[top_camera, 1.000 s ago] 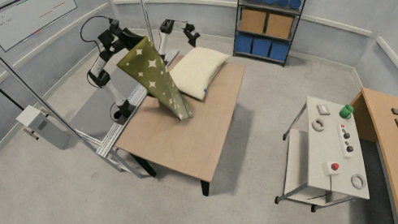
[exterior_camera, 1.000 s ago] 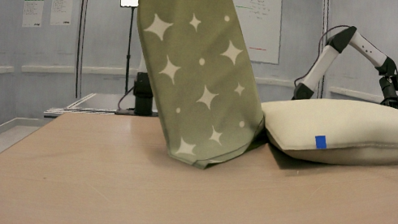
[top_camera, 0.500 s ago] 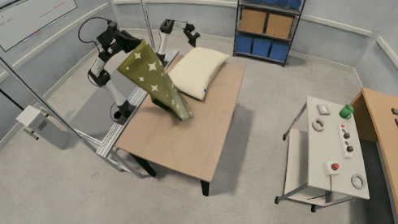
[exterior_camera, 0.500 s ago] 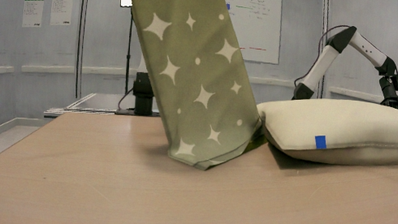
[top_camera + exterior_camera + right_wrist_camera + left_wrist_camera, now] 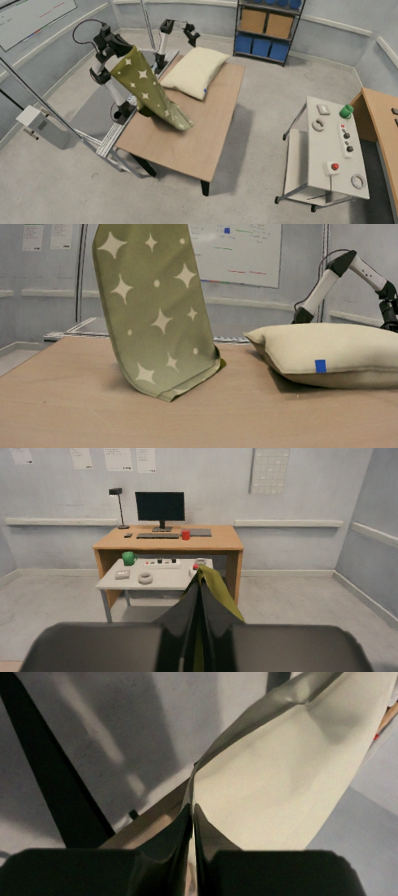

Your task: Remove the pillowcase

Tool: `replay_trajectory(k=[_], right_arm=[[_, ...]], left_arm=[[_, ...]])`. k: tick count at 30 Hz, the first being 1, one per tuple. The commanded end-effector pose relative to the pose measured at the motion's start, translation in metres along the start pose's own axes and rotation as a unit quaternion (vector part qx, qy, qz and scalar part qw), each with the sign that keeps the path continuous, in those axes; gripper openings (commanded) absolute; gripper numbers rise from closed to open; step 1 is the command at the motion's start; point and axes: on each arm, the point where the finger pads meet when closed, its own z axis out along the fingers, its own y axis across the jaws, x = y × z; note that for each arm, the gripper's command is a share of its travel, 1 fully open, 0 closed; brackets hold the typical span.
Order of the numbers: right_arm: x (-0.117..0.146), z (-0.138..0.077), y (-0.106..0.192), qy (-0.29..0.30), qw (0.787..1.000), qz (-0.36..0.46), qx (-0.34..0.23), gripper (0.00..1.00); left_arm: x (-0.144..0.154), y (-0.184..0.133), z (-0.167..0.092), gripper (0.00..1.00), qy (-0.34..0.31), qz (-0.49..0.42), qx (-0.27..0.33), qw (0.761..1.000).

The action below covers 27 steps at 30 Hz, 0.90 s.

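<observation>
The cream pillow (image 5: 196,73) (image 5: 292,350) (image 5: 285,772) lies on the table (image 5: 175,154) (image 5: 61,415), with a blue tag on its edge. My left gripper (image 5: 196,45) (image 5: 192,806) is shut on the pillow's edge at its far corner. The green pillowcase (image 5: 147,87) (image 5: 154,305) (image 5: 216,585) with pale stars is fully off the pillow and hangs long and slanting from my right gripper (image 5: 131,49) (image 5: 199,584), shut on its upper end. Its lower end is at the tabletop; whether it touches is unclear. In the exterior view a narrow strip of table shows between case and pillow.
Both arms are mounted along a metal rail (image 5: 106,147) at one long side of the table. A white trolley (image 5: 325,138) (image 5: 165,580) with small items and a wooden desk (image 5: 379,109) (image 5: 150,540) stand apart from the table. A shelf (image 5: 266,36) stands beyond the pillow's end.
</observation>
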Motion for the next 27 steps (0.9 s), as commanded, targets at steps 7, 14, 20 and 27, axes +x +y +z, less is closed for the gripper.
replay_trajectory(k=[7, 14, 20, 27], right_arm=[[-0.013, -0.007, 0.001, -0.019, 1.000, 0.004, 0.002, 0.01], [-0.021, -0.005, 0.000, -0.028, 1.000, -0.001, 0.003, 0.01], [-0.013, 0.002, 0.001, -0.020, 1.000, 0.000, 0.000, 0.01], [-0.016, 0.001, -0.001, -0.024, 1.000, -0.005, 0.004, 0.01]], left_arm=[[-0.006, -0.005, -0.006, 0.01, -0.020, 0.011, 0.008, 1.000], [-0.006, -0.005, -0.006, 0.01, -0.020, 0.011, 0.008, 1.000], [-0.006, -0.005, -0.006, 0.01, -0.020, 0.011, 0.008, 1.000], [-0.002, 0.003, 0.003, 0.01, -0.008, 0.000, 0.006, 1.000]])
